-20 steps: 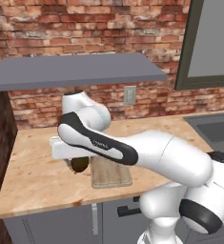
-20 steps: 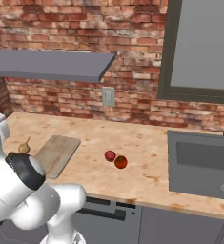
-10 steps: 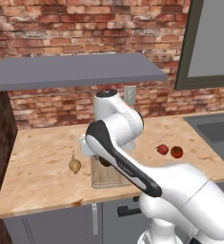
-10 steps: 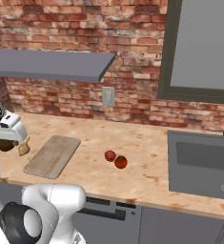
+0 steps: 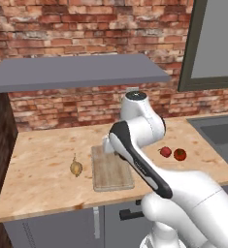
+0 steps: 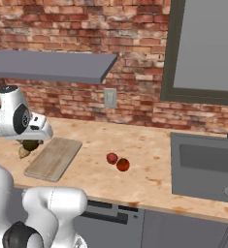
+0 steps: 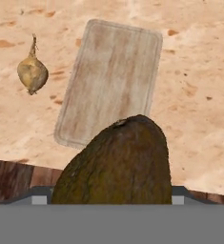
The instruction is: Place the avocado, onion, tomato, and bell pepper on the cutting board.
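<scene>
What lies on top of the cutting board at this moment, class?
Nothing rests on the cutting board; its visible wood is bare. The avocado, carried in the hand, covers the board's near edge in the hand view. The onion lies beside the board on the counter.

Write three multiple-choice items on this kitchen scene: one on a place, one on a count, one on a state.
1. Where does the onion lie?
A. on the counter beside the cutting board
B. on the board
C. in the sink

2. How many red vegetables sit together on the counter?
A. one
B. two
C. three

3. What is the state of the avocado?
A. resting on the board
B. lying beside the onion
C. held up in the gripper, above the counter

Answers:
1 A, it rests on bare counter just off the board's edge.
2 B, the bell pepper and tomato sit side by side.
3 C, the hand view shows it close up, with the board bare far below.
</scene>
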Available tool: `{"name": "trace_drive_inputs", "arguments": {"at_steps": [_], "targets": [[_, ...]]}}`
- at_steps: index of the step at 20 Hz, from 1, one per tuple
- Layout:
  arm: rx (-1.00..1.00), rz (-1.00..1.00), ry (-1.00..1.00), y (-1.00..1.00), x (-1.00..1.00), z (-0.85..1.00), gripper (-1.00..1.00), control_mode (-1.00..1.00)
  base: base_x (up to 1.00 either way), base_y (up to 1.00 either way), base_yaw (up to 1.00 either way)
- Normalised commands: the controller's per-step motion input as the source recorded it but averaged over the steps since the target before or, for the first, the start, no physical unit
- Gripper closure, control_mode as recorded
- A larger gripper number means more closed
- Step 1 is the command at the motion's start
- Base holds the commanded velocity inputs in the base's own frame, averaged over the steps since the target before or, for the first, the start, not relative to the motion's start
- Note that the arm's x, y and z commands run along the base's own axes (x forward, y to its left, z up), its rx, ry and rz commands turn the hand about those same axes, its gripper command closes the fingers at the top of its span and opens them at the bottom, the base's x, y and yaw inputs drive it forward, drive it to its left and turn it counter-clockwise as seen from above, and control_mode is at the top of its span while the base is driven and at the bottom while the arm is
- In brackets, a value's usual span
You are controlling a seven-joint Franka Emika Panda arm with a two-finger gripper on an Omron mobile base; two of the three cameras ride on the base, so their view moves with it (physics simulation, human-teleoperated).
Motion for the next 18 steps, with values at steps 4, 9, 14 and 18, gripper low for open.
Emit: {"name": "trace_drive_inputs", "arguments": {"at_steps": [4, 9, 14, 18], "targets": [[0.01, 0.22, 0.00, -0.21, 0.82, -0.02, 1.00, -1.00, 0.00, 0.00, 0.00], [0.00, 0.14, 0.00, -0.09, 0.73, -0.06, 1.00, -1.00, 0.00, 0.00, 0.00], [0.00, 0.11, 0.00, 0.00, 0.59, -0.15, 1.00, -1.00, 0.00, 0.00, 0.00], [0.00, 0.07, 0.00, 0.00, 0.52, -0.32, 1.00, -1.00, 0.00, 0.00, 0.00]]}}
